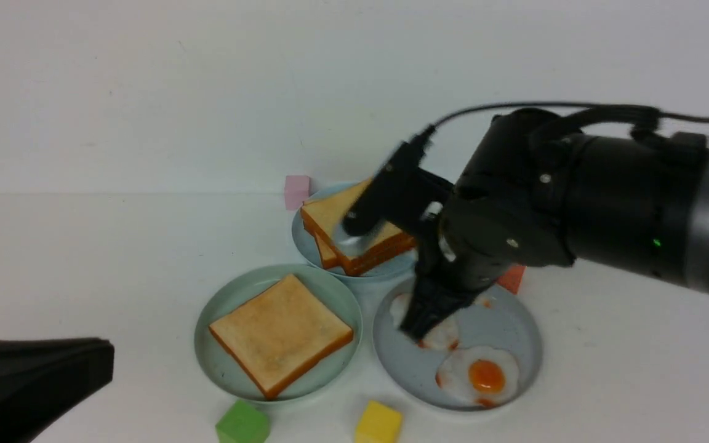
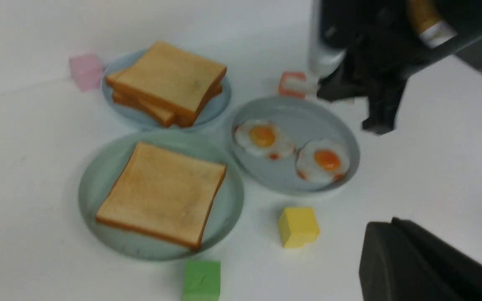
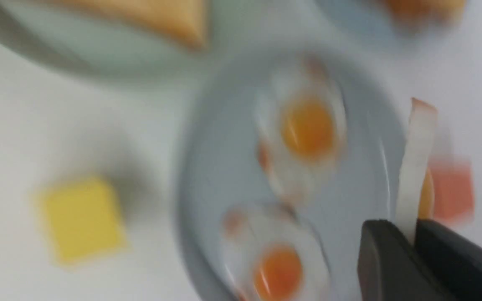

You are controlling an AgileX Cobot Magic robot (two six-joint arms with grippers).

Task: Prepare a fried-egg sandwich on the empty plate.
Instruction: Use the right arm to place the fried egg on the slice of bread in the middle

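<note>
At the near left edge of the table [image 1: 84, 258] the left hand [image 1: 99, 366] sits closed, farther on the mint-green plate [image 1: 231, 295] carries one toast slice [image 1: 280, 332], and just right of it the right hand [image 1: 419, 329] pinches a fried egg [image 3: 414, 167] edge-on over the grey-blue plate [image 1: 514, 326] bearing two more eggs [image 1: 477, 375].

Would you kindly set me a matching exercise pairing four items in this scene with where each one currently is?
Things:
1 single toast slice
2 toast stack
3 fried eggs lying flat
4 edge-on fried egg

Places:
A right gripper
B mint-green plate
C grey-blue plate
D pale blue plate

Pairs: 1-B, 2-D, 3-C, 4-A
</note>
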